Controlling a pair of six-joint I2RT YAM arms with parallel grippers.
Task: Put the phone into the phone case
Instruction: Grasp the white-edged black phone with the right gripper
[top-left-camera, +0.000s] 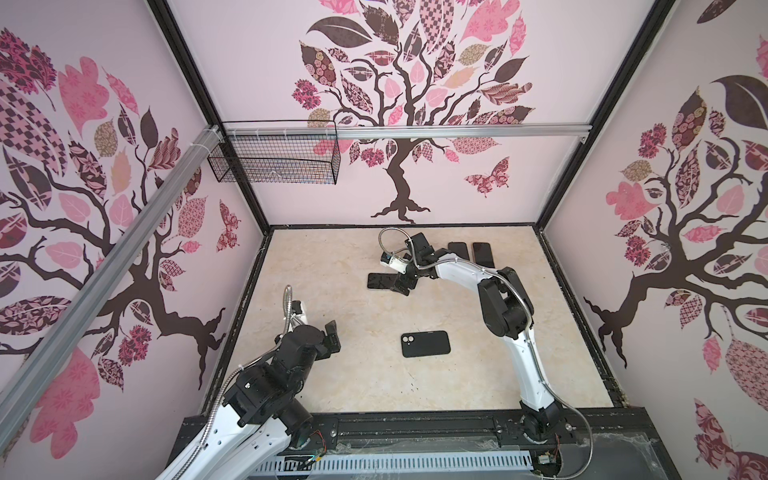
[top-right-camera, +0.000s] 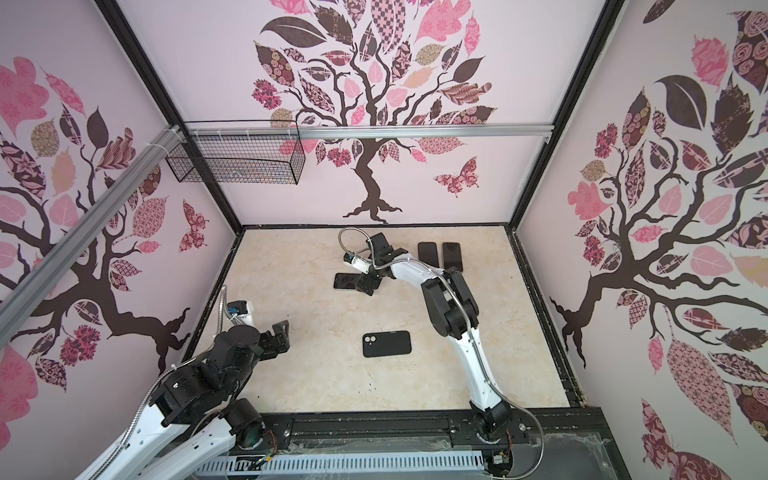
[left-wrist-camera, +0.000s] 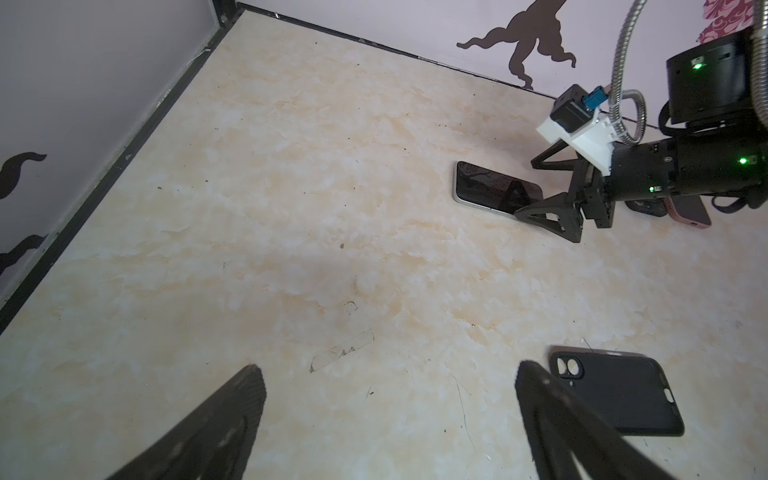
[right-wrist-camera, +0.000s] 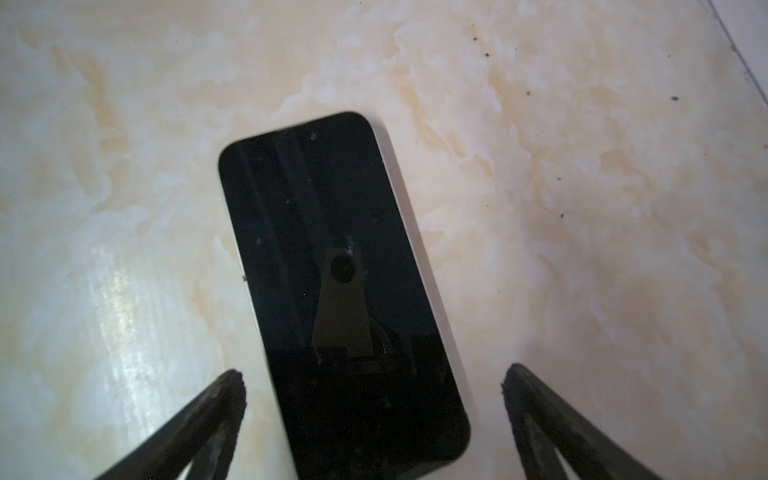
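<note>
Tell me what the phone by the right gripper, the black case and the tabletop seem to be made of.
Phone: glossy glass front with clear reflections; pale rim, probably metal.
Case: matte black, no glare, dotted texture at one end; likely soft plastic or rubber.
Tabletop: marble pattern with a soft sheen; stone or printed laminate, cannot tell.

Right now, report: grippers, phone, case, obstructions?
Left gripper open, empty, short of the phone case. Right gripper open astride the phone, screen up, not gripped. Two other phones beyond, off the path.

Phone (top-left-camera: 379, 281) lies screen-up, black phone case (top-left-camera: 425, 343) well apart.
</note>
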